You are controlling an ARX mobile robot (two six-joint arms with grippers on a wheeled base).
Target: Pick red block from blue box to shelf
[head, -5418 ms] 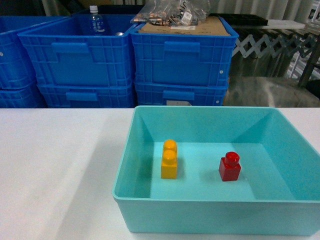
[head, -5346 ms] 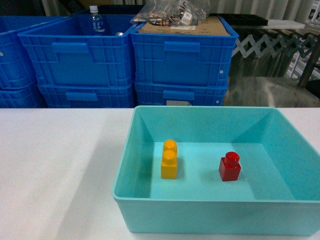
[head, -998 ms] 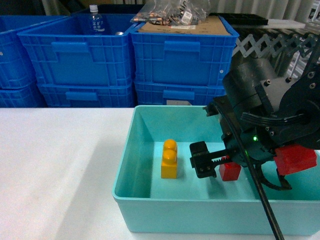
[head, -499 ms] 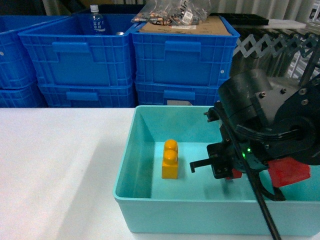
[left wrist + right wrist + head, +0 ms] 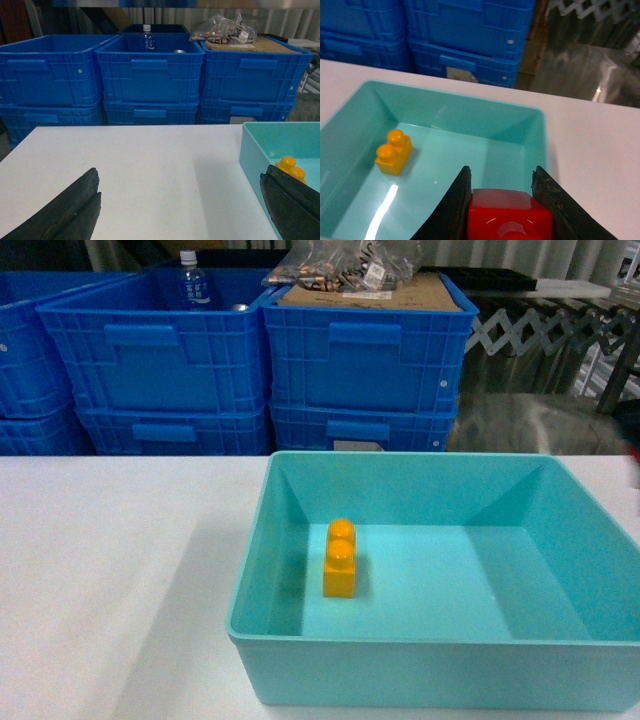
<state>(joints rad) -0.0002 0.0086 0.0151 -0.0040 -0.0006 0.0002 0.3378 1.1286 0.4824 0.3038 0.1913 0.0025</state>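
The red block [image 5: 510,215] shows only in the right wrist view, pinched between the two black fingers of my right gripper [image 5: 502,172], which is shut on it. It hangs above the right-hand part of the blue box [image 5: 470,115], clear of the floor. In the head view the blue box [image 5: 430,642] holds only an orange-yellow brick [image 5: 339,558], and only a blurred part of my right gripper shows at the right edge. My left gripper [image 5: 181,172] is open over the white table, just left of the blue box [image 5: 250,155], with nothing between its fingers. The shelf is out of view.
Dark blue ribbed crates [image 5: 250,360] are stacked behind the white table [image 5: 110,570], with a water bottle [image 5: 192,280] and a plastic bag [image 5: 350,265] on top. A shiny metal surface [image 5: 530,420] lies behind the table at the right.
My right arm has moved sideways, almost out of the head view, taking the red block off the box floor. The orange-yellow brick has stayed where it was.
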